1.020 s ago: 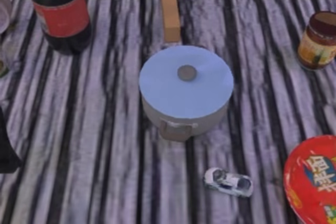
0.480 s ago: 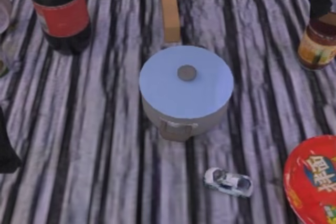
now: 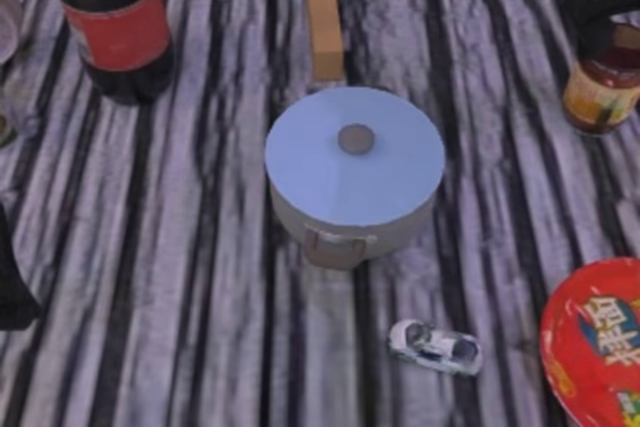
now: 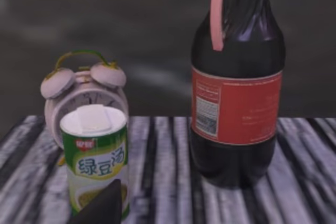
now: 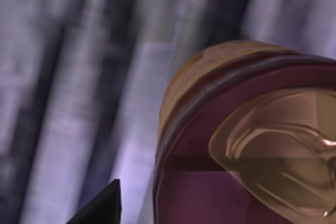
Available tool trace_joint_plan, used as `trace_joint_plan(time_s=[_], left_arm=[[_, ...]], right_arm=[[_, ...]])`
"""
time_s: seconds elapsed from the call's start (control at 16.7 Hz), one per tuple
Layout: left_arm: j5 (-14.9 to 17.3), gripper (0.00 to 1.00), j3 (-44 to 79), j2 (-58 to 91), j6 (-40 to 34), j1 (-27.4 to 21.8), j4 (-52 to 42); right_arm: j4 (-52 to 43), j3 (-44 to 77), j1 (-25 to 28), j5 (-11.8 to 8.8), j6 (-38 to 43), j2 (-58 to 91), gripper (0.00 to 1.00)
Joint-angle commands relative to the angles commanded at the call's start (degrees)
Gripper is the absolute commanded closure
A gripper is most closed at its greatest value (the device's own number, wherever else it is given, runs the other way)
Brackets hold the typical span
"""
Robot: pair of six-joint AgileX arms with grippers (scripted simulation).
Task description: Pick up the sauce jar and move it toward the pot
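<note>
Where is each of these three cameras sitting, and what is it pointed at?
Top view: above the table, looking down on the pot; right gripper over the sauce jar.
Left wrist view: low on the left arm, facing the dark bottle, can, clock; a fingertip shows.
Right wrist view: close on the jar; a fingertip shows.
Shared: jar, bottle.

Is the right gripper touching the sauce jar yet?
Cannot tell. In the top view the right gripper covers the sauce jar lid, but no contact line shows; the right wrist view shows only one fingertip beside the jar.
</note>
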Motion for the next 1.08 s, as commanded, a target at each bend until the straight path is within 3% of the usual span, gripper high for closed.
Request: trace_joint_plan(time_s=[0.78,1.08], left_arm=[[0.0,0.00,0.0,0.0,0.0,0.0,0.0],[0.0,0.00,0.0,0.0,0.0,0.0,0.0]], right_arm=[[9.3,-7.1,0.3,0.1,0.3,2.2,0.00],[9.3,-7.1,0.3,0.1,0.3,2.2,0.38]])
